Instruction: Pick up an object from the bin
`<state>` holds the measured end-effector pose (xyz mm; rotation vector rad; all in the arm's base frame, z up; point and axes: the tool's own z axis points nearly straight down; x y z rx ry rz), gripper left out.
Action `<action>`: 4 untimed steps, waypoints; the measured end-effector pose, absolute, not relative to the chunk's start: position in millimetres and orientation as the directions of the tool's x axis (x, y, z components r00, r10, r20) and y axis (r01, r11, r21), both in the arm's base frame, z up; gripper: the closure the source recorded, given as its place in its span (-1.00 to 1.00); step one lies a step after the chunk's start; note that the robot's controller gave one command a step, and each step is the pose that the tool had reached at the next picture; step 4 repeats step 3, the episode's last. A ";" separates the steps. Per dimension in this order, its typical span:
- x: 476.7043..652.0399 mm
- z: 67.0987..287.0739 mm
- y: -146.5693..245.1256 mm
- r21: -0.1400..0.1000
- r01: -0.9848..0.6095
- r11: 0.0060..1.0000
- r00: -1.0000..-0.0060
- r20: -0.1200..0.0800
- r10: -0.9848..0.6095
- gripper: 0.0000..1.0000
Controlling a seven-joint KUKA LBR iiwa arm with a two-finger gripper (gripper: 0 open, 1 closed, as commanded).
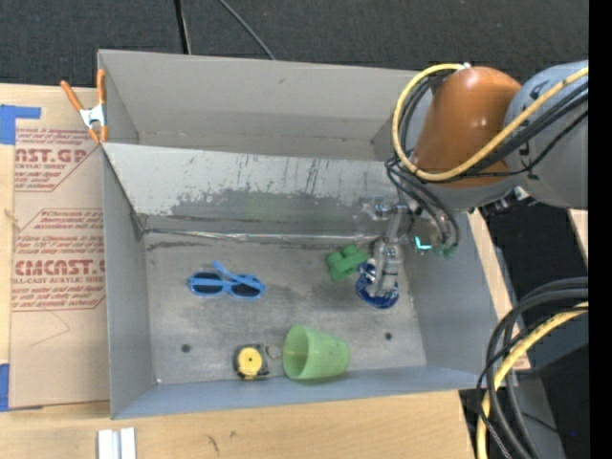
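Gripper [386, 277] was low in the bin [287, 175], tip down at a small blue object [375, 295]. Could not tell whether it was apart, together or clamped on anything; the tip was too cluttered to read.

Blue object lay directly beneath the tip on the bin floor, touching it or nearly so. Judged small, light and probably rigid plastic. It had a glossy look with a pale highlight, so likely slippery. Best hold, in my judgement: across its narrowest width, low down, so it cannot squirt free.

Appearance: deep blue, rounded, compact; exact shape unclear.

Small green piece [344, 261] sat just beside the gripper, to view-left, close to the blue object; it might get nudged. Well apart to view-left: blue sunglasses [227, 284]. Below-left of the gripper, near the front wall: green cup [314, 354] on its side, with a small yellow round thing [250, 360] beside it.
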<state>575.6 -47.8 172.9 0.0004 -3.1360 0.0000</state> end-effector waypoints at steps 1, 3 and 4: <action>562.7 68.6 -58.4 -0.001 -0.070 0.998 -0.998 -0.006 -0.070 -1.00; 553.7 284.0 -54.0 -0.004 -0.350 0.937 -0.937 -0.010 -0.350 1.00; 553.7 284.0 -54.0 -0.004 -0.350 0.937 -0.937 -0.010 -0.350 1.00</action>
